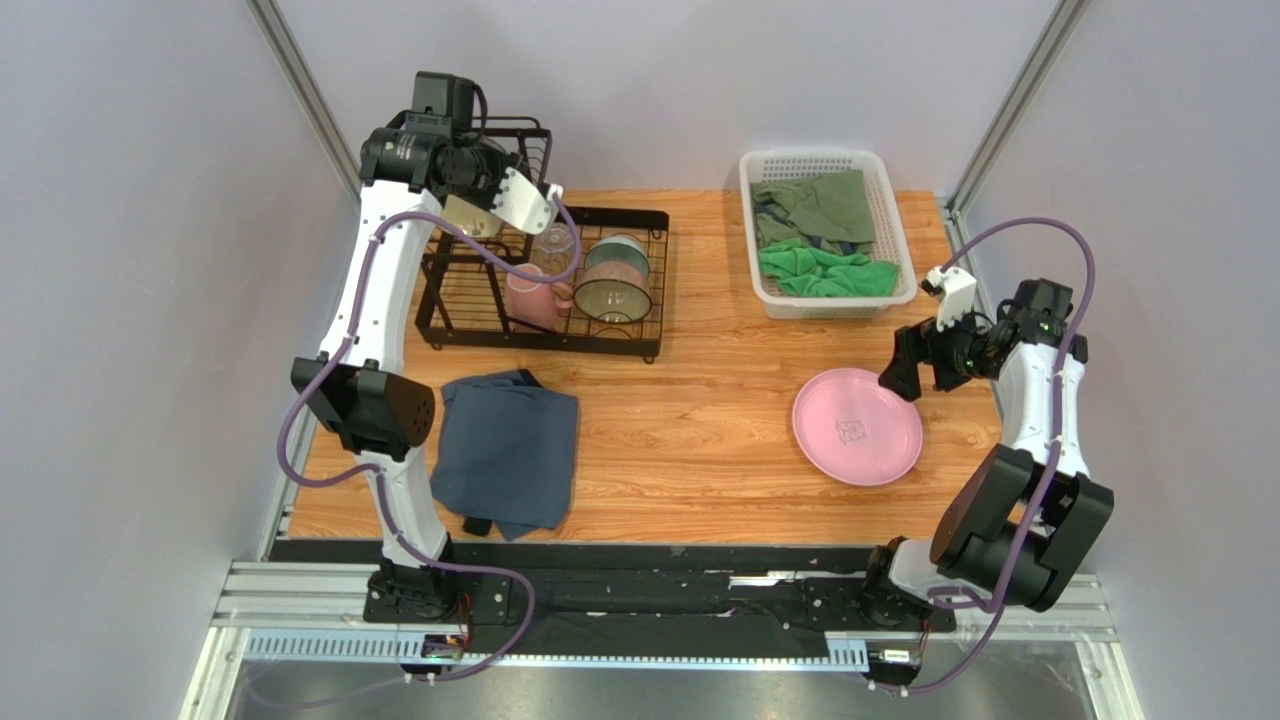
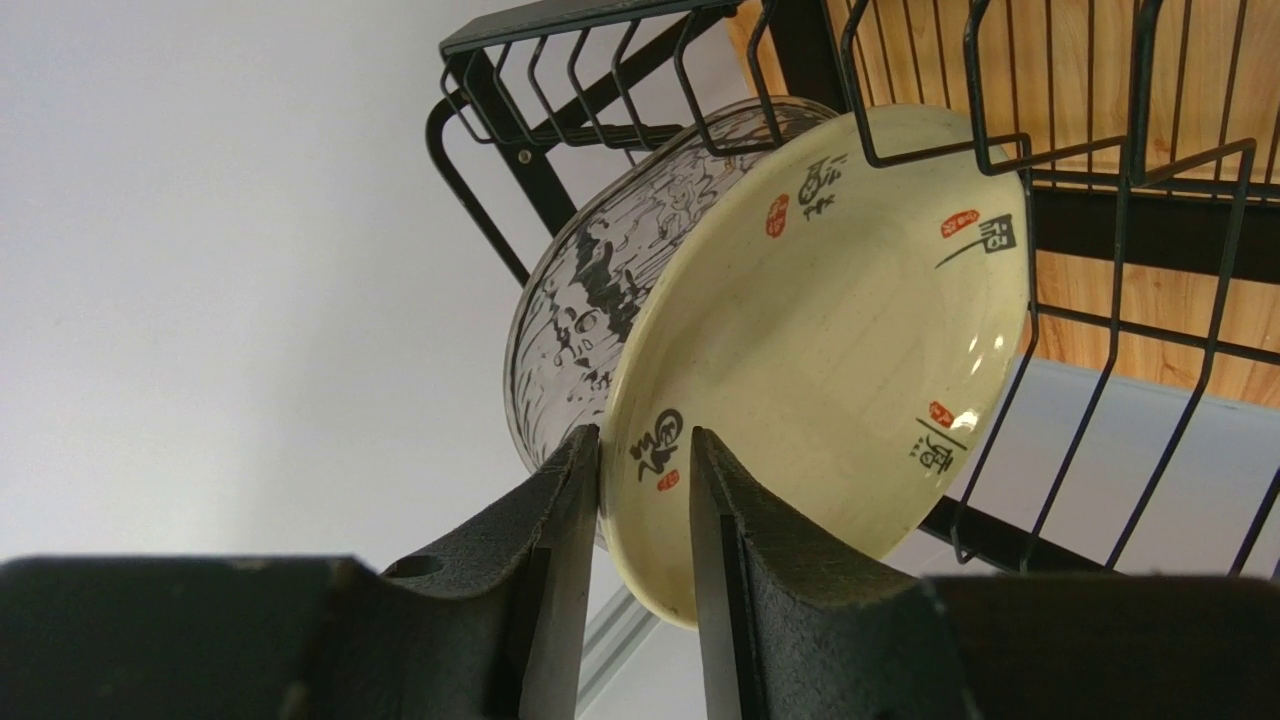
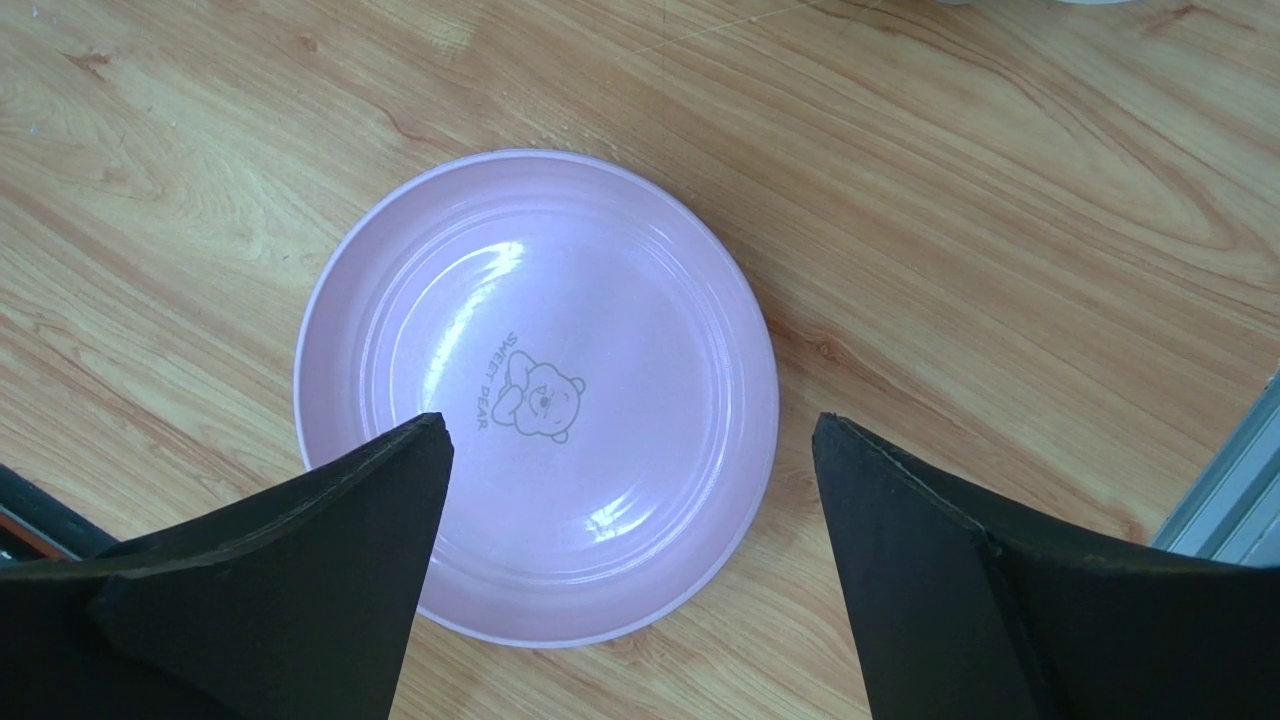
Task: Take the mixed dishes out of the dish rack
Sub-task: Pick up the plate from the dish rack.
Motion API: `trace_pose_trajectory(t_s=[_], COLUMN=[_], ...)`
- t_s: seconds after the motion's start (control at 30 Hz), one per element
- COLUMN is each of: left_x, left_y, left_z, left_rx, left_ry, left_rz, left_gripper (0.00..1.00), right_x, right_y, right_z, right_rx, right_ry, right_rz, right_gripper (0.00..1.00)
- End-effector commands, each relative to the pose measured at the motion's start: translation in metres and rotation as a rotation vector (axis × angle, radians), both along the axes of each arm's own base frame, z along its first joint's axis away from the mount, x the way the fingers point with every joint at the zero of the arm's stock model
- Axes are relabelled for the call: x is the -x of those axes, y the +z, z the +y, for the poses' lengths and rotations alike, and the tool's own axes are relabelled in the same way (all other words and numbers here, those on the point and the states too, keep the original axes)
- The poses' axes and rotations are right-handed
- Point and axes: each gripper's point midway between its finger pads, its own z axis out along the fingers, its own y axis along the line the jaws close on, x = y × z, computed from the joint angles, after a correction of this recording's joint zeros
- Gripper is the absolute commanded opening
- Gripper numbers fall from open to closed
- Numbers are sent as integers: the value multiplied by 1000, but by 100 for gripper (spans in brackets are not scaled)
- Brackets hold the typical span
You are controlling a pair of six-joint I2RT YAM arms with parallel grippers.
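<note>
The black wire dish rack [image 1: 631,342] stands at the back left. My left gripper [image 2: 643,450] is closing on the rim of the cream plate [image 2: 842,330], which stands on edge among the rack's wires [image 2: 1120,180], with a clear patterned glass dish [image 2: 579,300] behind it. In the top view the left gripper [image 1: 526,206] is over the rack's upper part. A pink mug [image 1: 529,296], a clear glass [image 1: 556,245] and a dark-rimmed bowl with a teal one behind it sit on the lower tray. The pink plate [image 1: 857,426] lies flat on the table. My right gripper [image 3: 624,435] is open and empty just above it.
A folded blue-grey cloth [image 1: 507,450] lies at the front left of the wooden table. A white plastic basket [image 1: 887,210] of green cloths stands at the back right. Grey walls close in both sides.
</note>
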Motion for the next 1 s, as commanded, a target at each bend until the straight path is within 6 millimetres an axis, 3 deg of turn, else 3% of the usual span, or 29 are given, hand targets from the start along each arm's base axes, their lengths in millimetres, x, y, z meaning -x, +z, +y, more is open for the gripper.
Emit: trace_pose_trajectory(t_s=[0.0,0.8,0.97], left_x=[-7,-15,-14], left_y=[12,10,17], left_z=[1,5,6], left_rx=[-3,-9,-9], left_ry=[-18,12,15], left_rz=[-43,-62,-82], left_gripper=[36,16,10], right_x=[-3,-1,1], right_y=[6,7,4], right_z=[0,-1,-1], right_rx=[22,38,37], right_ry=[21,18,18], right_rz=[-47,-47,-41], right_gripper=[95,95,95])
